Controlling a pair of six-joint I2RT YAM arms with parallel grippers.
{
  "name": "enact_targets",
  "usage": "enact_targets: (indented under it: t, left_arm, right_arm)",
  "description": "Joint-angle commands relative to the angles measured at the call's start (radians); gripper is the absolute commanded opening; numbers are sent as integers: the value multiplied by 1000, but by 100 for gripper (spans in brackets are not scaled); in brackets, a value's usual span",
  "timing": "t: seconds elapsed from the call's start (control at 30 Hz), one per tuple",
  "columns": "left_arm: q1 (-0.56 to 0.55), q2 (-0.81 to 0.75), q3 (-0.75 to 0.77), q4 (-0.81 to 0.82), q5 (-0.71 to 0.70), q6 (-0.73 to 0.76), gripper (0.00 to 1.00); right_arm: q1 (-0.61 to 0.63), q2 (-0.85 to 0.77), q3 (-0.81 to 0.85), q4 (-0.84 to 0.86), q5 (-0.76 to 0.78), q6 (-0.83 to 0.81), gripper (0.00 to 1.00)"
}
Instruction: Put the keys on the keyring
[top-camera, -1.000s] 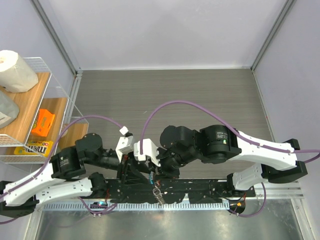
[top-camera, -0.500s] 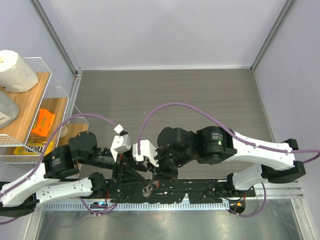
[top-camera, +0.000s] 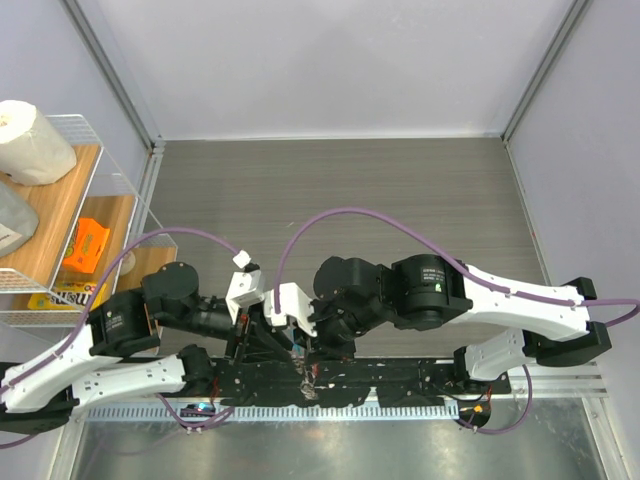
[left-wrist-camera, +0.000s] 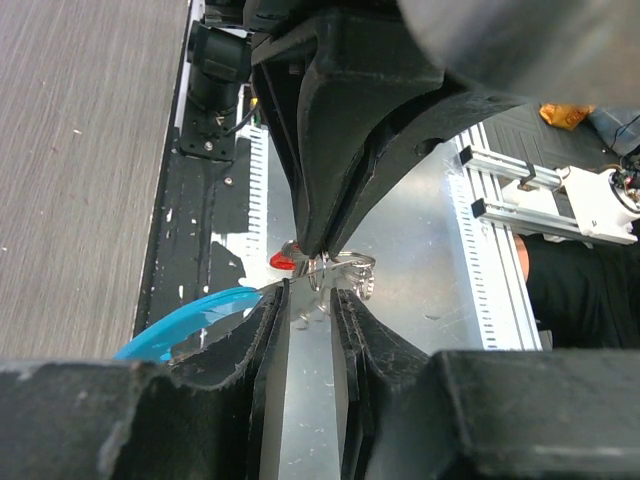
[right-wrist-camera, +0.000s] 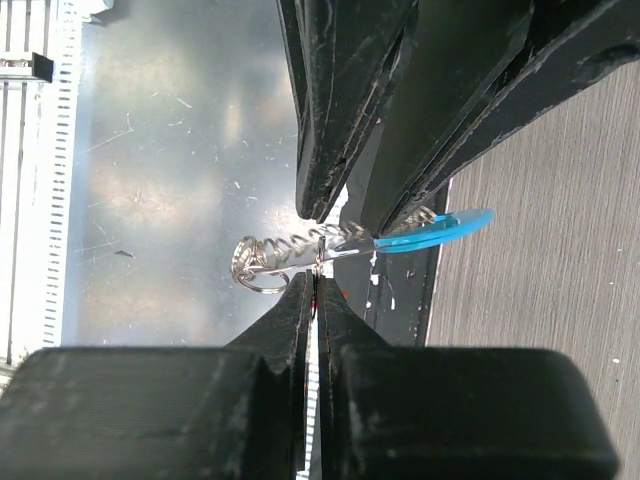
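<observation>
The keyring (right-wrist-camera: 275, 254), a silvery chain with small rings and a light-blue crescent tag (right-wrist-camera: 440, 229), hangs in the air between both grippers, low over the arm bases (top-camera: 306, 385). My right gripper (right-wrist-camera: 313, 277) is shut, with a thin metal piece pinched at its tips, which touch the keyring's wire. My left gripper (left-wrist-camera: 310, 293) faces it with its jaws a narrow gap apart. The wire crosses just past their tips and nothing sits between the pads. The blue tag (left-wrist-camera: 190, 315) lies against the outside of one left finger.
A wire shelf at the left holds a paper roll (top-camera: 30, 140), an orange item (top-camera: 85, 245) and a yellow packet (top-camera: 75, 295). The black base rail (top-camera: 400, 375) and a shiny metal strip (top-camera: 400, 450) lie right under the grippers. The wood-grain tabletop (top-camera: 350, 190) stretches behind.
The left wrist drew left and slightly back, then edged right again. The hanging chain swung left and returned toward the middle. The right arm shifted a little left.
</observation>
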Motion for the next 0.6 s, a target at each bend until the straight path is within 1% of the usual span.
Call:
enact_targets:
  t: [0.0,0.2,0.33,0.57]
  left_arm:
    - [-2,15,10,-39,33,16,28]
    - [0,-12,7,-49,29,11,28]
    - [-2,-43,-4,-37,23,0,33]
    - [0,-64,-7,-22,18,-9,34]
  right_arm:
    - [-2,-36,25,95,-4,-13,6]
    - [-10,-93,-40,146,8,-4,6]
    - [-12,-133,-79,187,3,4,6]
    - [-12,-151,-96,229,-9,12,6]
